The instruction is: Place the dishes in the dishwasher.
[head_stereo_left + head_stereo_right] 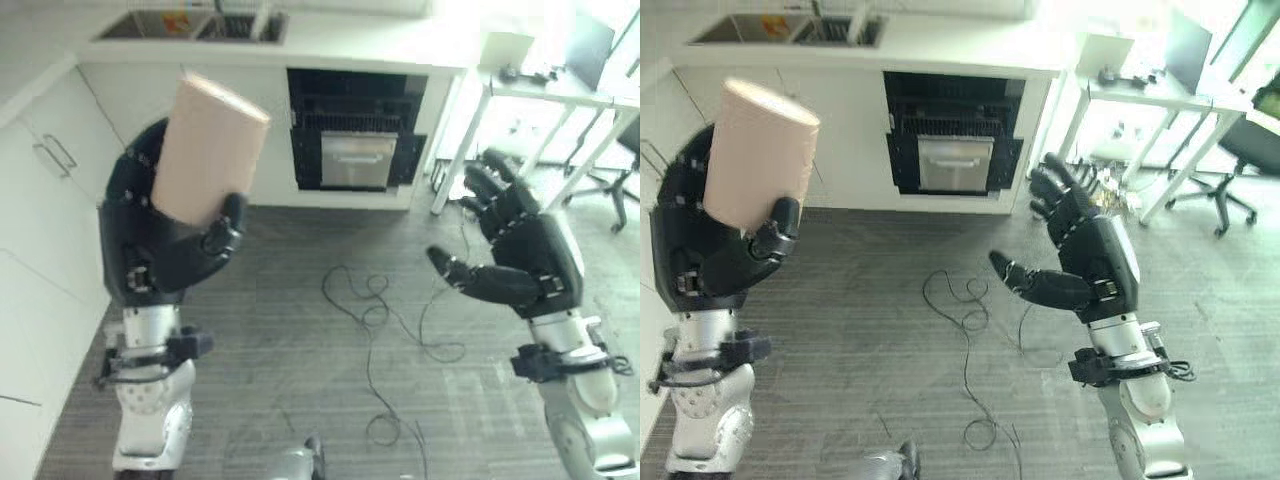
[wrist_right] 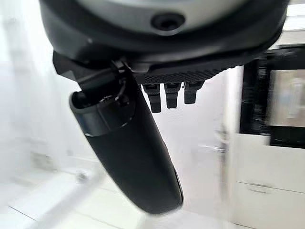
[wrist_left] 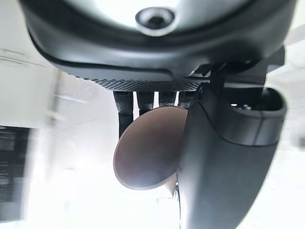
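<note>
A tall beige cup is held up in front of me, tilted slightly, with my left hand curled round its lower half. In the left wrist view its round bottom shows between the thumb and the fingers. My right hand hovers open at the right, fingers spread and thumb pointing left, holding nothing. The open dishwasher sits in the white counter ahead, its dark racks and a silver panel showing.
A sink is set in the counter at the back left. White cabinets run along the left. A white desk and an office chair stand at the right. Grey floor lies between me and the dishwasher.
</note>
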